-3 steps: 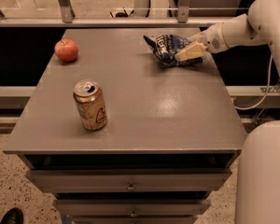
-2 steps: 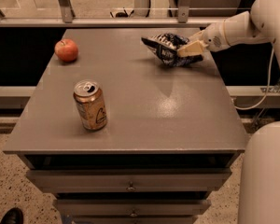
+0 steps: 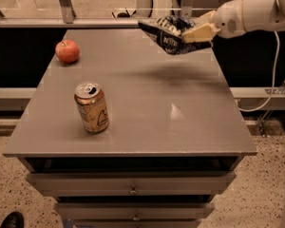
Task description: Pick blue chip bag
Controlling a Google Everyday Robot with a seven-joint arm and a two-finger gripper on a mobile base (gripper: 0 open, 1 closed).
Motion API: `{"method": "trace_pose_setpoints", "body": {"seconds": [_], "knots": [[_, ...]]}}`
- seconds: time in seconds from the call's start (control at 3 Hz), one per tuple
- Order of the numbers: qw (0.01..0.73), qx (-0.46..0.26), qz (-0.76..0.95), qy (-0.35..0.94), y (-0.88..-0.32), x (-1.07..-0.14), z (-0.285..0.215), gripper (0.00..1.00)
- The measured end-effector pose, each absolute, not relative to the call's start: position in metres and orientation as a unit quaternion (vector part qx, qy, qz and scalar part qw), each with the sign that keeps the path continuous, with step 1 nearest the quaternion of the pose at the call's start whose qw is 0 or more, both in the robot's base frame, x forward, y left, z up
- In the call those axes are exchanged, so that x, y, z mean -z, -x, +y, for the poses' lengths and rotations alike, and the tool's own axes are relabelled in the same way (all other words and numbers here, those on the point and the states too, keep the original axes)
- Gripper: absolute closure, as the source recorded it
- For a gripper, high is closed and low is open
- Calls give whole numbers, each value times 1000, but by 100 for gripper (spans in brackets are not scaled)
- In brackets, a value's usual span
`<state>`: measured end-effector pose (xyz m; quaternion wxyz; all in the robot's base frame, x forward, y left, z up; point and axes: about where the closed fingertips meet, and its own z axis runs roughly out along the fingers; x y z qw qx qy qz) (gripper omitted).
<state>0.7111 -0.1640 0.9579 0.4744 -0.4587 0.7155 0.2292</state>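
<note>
The blue chip bag (image 3: 167, 33) is a crinkled navy foil bag with white lettering. It hangs in the air above the far right part of the grey table (image 3: 133, 122), casting a shadow on the top below it. My gripper (image 3: 192, 31) reaches in from the right on a white arm (image 3: 247, 13) and is shut on the bag's right side, its tan fingers (image 3: 199, 32) clamped over the foil.
A gold-tan drink can (image 3: 91, 107) stands upright at the front left of the table. A red apple (image 3: 67, 51) lies at the far left. Drawers (image 3: 133, 190) run below the front edge. A cable (image 3: 270, 75) hangs at the right.
The gripper has lifted the blue chip bag off the table top and carried it up. The can and apple have not moved.
</note>
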Motion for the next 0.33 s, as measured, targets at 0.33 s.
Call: {"method": "trace_pose_setpoints", "body": {"seconds": [0.33], "knots": [[494,-223,712,446,-679,-1001,-147,100]]}}
